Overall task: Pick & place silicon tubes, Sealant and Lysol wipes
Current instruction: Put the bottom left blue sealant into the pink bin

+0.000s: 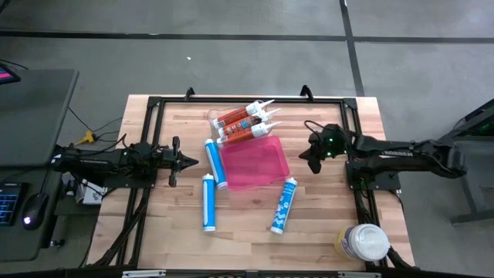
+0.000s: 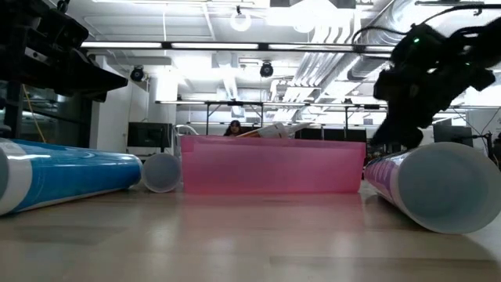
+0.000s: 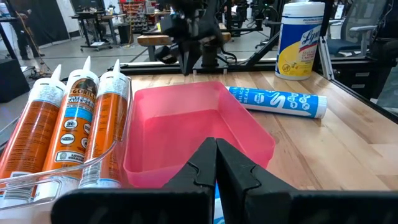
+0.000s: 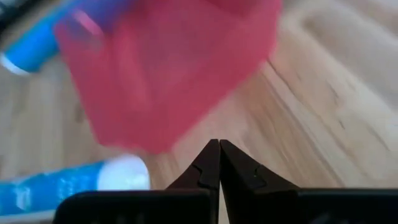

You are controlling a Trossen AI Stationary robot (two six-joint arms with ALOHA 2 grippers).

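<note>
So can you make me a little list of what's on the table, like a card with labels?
Bin: shallow pink plastic bin, mid-table, empty
Orange tubes: three orange caulk tubes behind the bin
Blue tubes: three blue-and-white tubes lying flat
Wipes: yellowish Lysol wipes canister, upright, near corner
Left gripper: shut, empty
Right gripper: shut, empty

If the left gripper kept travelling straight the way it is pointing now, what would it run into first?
Most likely the pink tray: the left gripper, fingers shut, points straight at its near wall. A blue tube lies beside that wall, so depending on height it might touch that first.
</note>
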